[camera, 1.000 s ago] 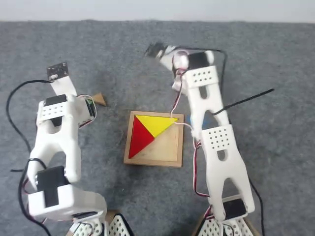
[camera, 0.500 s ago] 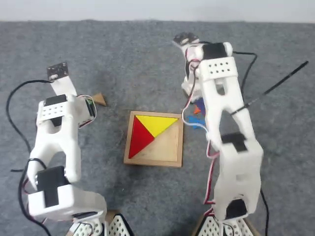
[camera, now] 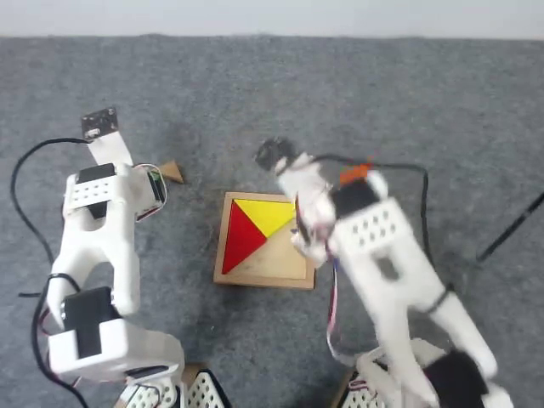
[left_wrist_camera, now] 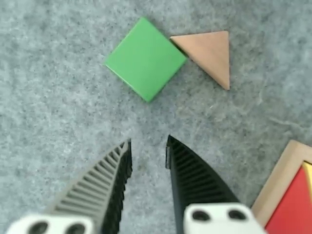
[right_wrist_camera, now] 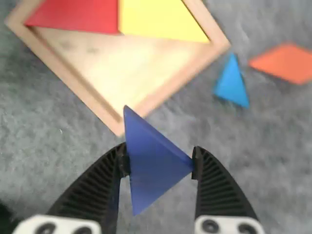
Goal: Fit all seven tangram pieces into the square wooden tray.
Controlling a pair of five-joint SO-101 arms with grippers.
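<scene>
right arm (camera: 374, 246) has swung in from the far side of the mat and now hangs over the near right edge of the square wooden tray (camera: 263, 268), while the left arm (camera: 98, 229) hasn't budged.

and look at the wrist view: the right gripper (right_wrist_camera: 158, 156) is clamped on the dark blue triangle (right_wrist_camera: 153, 170), one finger on each side, the piece held over the grey mat (right_wrist_camera: 48, 141) just outside the tray's corner. inside the tray, the red triangle (right_wrist_camera: 78, 17) and the yellow triangle (right_wrist_camera: 158, 19) sit side by side along one half; the other half is bare wood. a small light blue triangle (right_wrist_camera: 231, 85) and an orange parallelogram (right_wrist_camera: 285, 63) wait on the mat beside the tray.

over on the other side, the left gripper (left_wrist_camera: 146, 156) hovers with fingers apart and nothing between them, near the green square (left_wrist_camera: 145, 59) and the tan triangle (left_wrist_camera: 209, 53), which touch at a corner.

to do this well, i'd say carry the blue piece over the rim, turn the wrist until its edges run along the tray's walls, lower it flat onto bare wood, and only then let go. snagging the rim looks like the risk.
</scene>
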